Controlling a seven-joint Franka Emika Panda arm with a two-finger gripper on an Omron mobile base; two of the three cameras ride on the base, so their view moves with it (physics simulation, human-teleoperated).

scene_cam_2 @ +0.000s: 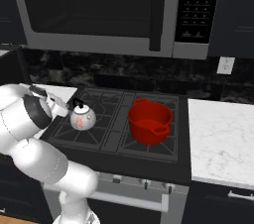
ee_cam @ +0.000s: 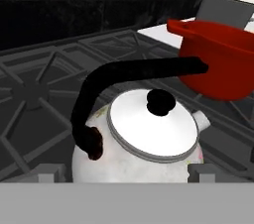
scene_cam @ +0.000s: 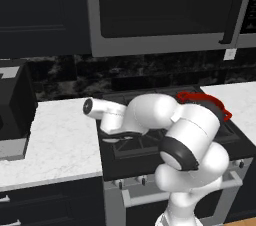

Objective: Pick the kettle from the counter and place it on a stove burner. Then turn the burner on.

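- Now the kettle (scene_cam_2: 82, 117) sits on the front-left stove burner (scene_cam_2: 85, 130), beside the red pot (scene_cam_2: 149, 120).
- The pincer (ee_cam: 127, 171) is wide apart around it, not squeezing, so the kettle stands alone.

This is looking like a home kitchen. A black gas cooktop (scene_cam_2: 116, 119) with cast-iron grates is sitting between white marble-look counter (scene_cam_2: 223, 134) slabs, above dark cabinet fronts (scene_cam: 50, 202). A microwave (scene_cam_2: 109, 10) is hanging at 12 o'clock over the cooktop, before a dark stone backsplash (scene_cam: 125, 72). A red pot (scene_cam_2: 150, 121) and a small kettle (scene_cam_2: 82, 116) are standing on the grates, and control knobs (scene_cam_2: 144, 183) are lining the stove front.
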